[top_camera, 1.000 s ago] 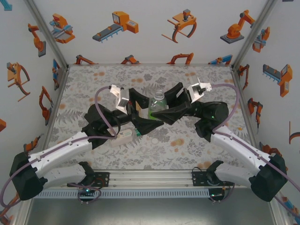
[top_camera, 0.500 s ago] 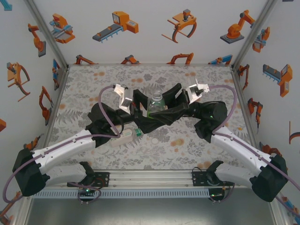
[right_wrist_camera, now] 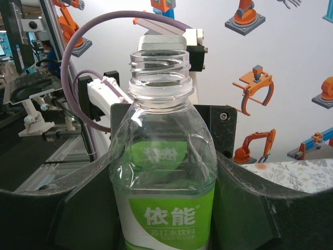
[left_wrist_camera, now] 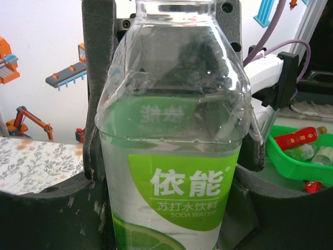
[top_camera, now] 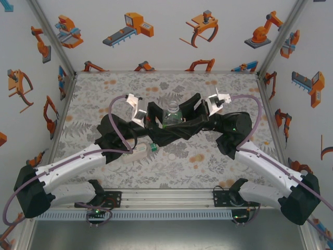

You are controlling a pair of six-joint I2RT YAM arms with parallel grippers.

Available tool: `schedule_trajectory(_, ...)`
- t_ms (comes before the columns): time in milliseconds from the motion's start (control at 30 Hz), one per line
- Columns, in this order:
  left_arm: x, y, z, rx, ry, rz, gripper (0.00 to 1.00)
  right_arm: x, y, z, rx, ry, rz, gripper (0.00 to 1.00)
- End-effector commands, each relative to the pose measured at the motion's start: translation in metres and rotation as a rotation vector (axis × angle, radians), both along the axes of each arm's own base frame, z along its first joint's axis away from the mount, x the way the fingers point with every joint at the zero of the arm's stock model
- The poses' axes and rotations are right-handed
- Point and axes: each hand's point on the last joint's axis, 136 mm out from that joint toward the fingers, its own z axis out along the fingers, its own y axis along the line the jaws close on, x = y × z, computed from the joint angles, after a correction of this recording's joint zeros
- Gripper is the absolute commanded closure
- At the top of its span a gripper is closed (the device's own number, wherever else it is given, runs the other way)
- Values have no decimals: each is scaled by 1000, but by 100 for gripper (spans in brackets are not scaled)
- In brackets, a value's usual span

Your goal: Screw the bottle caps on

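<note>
A clear bottle (top_camera: pixel 172 114) with a green label is held upright above mid-table, its threaded neck (right_wrist_camera: pixel 160 70) open at the top. My left gripper (top_camera: pixel 159 123) comes in from the left and is shut on the bottle's body (left_wrist_camera: pixel 171 156), with the label between its dark fingers (left_wrist_camera: pixel 52 208). My right gripper (top_camera: pixel 185 122) is shut on the same bottle (right_wrist_camera: pixel 164 172) from the right. A small white cap (top_camera: pixel 172 155) lies flat on the cloth in front of the bottle. A little green piece (top_camera: pixel 153 147) lies beside a pale object (top_camera: pixel 136 152) under the left arm.
The table (top_camera: pixel 218 166) is covered with a floral cloth and enclosed by walls on three sides. The arms' cables loop above both wrists. Beyond the enclosure, a green bin (left_wrist_camera: pixel 296 161) with small bottles shows in the left wrist view.
My left gripper has moved in from the left and shut on the bottle. The right gripper kept its hold, and the bottle shifted slightly left.
</note>
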Motion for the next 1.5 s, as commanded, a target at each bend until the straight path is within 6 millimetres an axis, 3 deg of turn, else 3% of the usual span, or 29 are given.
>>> schedule_trajectory(0,-12,11,24,-63,-59,-14,50,-13,-8,21,47,-64,-4,81)
schedule_trajectory(200,-12,16,21,-42,-82,23,61,-14,-10,24,44,-63,-15,71)
schedule_trajectory(433,-8,24,14,35,-97,108,67,-14,-16,25,13,-65,-76,33)
schedule_trajectory(500,-4,28,11,66,-94,138,70,-14,-17,23,-4,-63,-89,26)
schedule_trajectory(600,-2,37,11,74,-96,164,72,-12,-18,20,-37,-55,-121,21)
schedule_trajectory(800,5,60,8,94,-75,225,83,3,-23,1,-153,14,-243,21)
schedule_trajectory(1033,8,87,1,101,-51,314,92,36,-30,-50,-331,204,-419,26)
schedule_trajectory(1233,6,94,-11,115,-28,328,95,64,-41,-114,-530,366,-606,32)
schedule_trajectory(1467,2,97,-18,112,-22,321,96,78,-54,-181,-805,503,-779,40)
